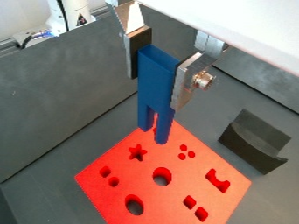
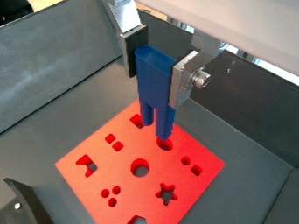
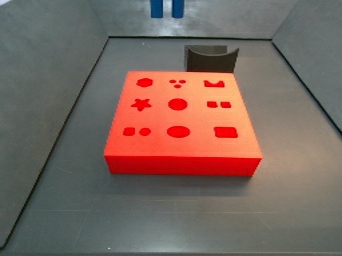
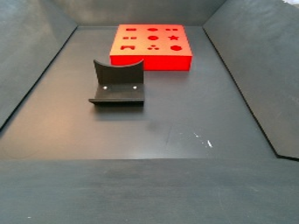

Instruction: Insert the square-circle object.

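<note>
Side view — square-circle object [image 3: 166, 8] cropped, pincer [image 1: 156, 63] unseen.

Glossy blue plastic square-circle object [image 1: 153, 92], silver metal tool [image 1: 155, 63], matt red block [image 3: 181, 122]

Bright blue, vivid red, dark grey.

Bright blue on the peg [image 1: 153, 92], clamped between the silver plates with dark pads of the tool [image 2: 155, 66]. Vivid orange-red on the board [image 3: 181, 125], dotted with darker red cut-out shapes: star, circles, squares. Dark grey on the fixture [image 4: 118, 83] and matt grey across the worktop [image 4: 176, 122].
</note>
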Available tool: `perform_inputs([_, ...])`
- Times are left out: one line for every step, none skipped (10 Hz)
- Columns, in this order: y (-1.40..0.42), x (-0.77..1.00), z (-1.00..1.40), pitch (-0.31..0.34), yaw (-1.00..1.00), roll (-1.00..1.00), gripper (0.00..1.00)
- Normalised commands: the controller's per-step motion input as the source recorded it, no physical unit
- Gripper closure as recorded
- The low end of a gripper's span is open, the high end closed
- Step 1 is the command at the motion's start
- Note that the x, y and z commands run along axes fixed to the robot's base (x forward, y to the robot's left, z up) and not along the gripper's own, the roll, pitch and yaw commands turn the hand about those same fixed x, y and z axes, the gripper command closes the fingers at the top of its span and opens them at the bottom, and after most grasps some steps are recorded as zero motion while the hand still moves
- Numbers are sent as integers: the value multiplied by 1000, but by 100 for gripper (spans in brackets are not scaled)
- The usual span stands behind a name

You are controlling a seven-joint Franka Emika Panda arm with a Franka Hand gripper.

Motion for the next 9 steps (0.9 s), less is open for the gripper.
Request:
perform_inputs([0,0,-303,0,-86,-21,100])
perform_inputs([-237,40,-546,-1,0,1,100])
perform_inputs([-314,69,-877,-26,0,41,100])
perform_inputs([-197,26,-1000,-86,17,0,100])
perform_inputs([-209,-29,-1000,-91,14,0,100])
perform_inputs([-249,0,-843,-76,0,61,100])
perform_inputs([-286,0,-729,-27,17,123,100])
perform_inputs([-349,0,-760,-47,83,141,100])
perform_inputs([-343,-80,-731,-43,120,169,100])
